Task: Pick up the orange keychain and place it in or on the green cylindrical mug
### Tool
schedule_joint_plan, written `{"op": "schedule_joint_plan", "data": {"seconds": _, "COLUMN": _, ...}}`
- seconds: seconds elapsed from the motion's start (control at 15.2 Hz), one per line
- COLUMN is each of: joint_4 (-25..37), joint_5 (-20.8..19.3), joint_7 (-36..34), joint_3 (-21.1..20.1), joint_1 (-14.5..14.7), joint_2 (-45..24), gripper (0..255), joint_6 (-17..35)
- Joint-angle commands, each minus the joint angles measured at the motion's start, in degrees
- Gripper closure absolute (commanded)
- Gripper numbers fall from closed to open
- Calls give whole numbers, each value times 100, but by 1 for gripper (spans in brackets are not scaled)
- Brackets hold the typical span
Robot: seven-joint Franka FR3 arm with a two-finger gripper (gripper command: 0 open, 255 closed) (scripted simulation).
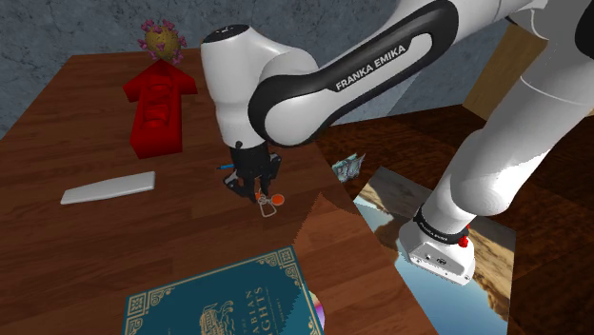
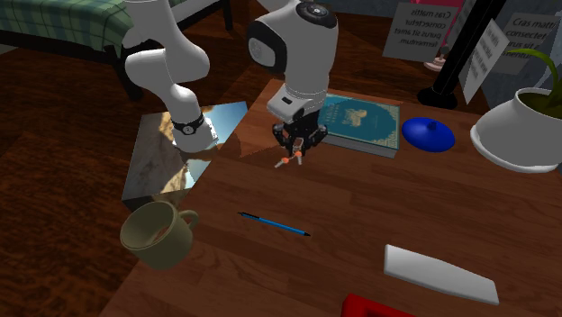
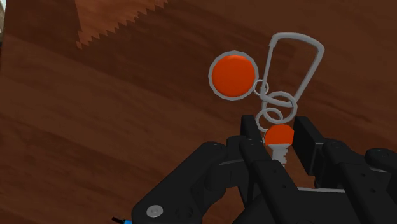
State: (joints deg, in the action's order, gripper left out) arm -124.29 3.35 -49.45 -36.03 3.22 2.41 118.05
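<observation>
— Holding anything?
— Yes: black gripper (image 3: 278, 132) clamped on the orange keychain (image 3: 233, 75), by its key, over the wooden table (image 2: 360, 216).
— And the mug (image 2: 158, 236)?
— Well apart, near the table's corner.

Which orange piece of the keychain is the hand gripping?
The small orange key, clasped in the hand; the round orange tag sits outside the grip.

- At the centre of the second exterior view, the keychain (image 2: 288, 161) sits in the gripper (image 2: 295, 155), over the table (image 2: 360, 207).
- The book (image 2: 360, 122) lies just right of them.
- The pen (image 2: 274, 223) lies below them.
- The mug (image 2: 158, 232) is at lower left, by the table's edge.
- The slab (image 2: 439, 273) lies at lower right.
</observation>
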Motion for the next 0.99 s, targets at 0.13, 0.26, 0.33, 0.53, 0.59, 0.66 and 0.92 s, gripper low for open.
{"op": "schedule_joint_plan", "data": {"seconds": 0.13, "joint_4": 203, "joint_5": 77, "joint_7": 36, "joint_3": 12, "joint_1": 1, "joint_2": 134, "gripper": 255, "joint_6": -316}}
{"op": "schedule_joint_plan", "data": {"seconds": 0.26, "joint_4": 302, "joint_5": 111, "joint_7": 61, "joint_3": 25, "joint_1": -3, "joint_2": 199, "gripper": 255, "joint_6": -470}}
{"op": "schedule_joint_plan", "data": {"seconds": 0.33, "joint_4": 354, "joint_5": 126, "joint_7": 72, "joint_3": 31, "joint_1": -4, "joint_2": 229, "gripper": 255, "joint_6": -547}}
{"op": "schedule_joint_plan", "data": {"seconds": 0.53, "joint_4": 516, "joint_5": 165, "joint_7": 100, "joint_3": 51, "joint_1": -10, "joint_2": 309, "gripper": 255, "joint_6": -778}}
{"op": "schedule_joint_plan", "data": {"seconds": 0.59, "joint_4": 573, "joint_5": 176, "joint_7": 108, "joint_3": 57, "joint_1": -12, "joint_2": 333, "gripper": 255, "joint_6": -855}}
{"op": "schedule_joint_plan", "data": {"seconds": 0.66, "joint_4": 631, "joint_5": 186, "joint_7": 115, "joint_3": 64, "joint_1": -14, "joint_2": 356, "gripper": 255, "joint_6": -932}}
{"op": "schedule_joint_plan", "data": {"seconds": 0.92, "joint_4": 874, "joint_5": 216, "joint_7": 137, "joint_3": 89, "joint_1": -22, "joint_2": 431, "gripper": 255, "joint_6": -1239}}
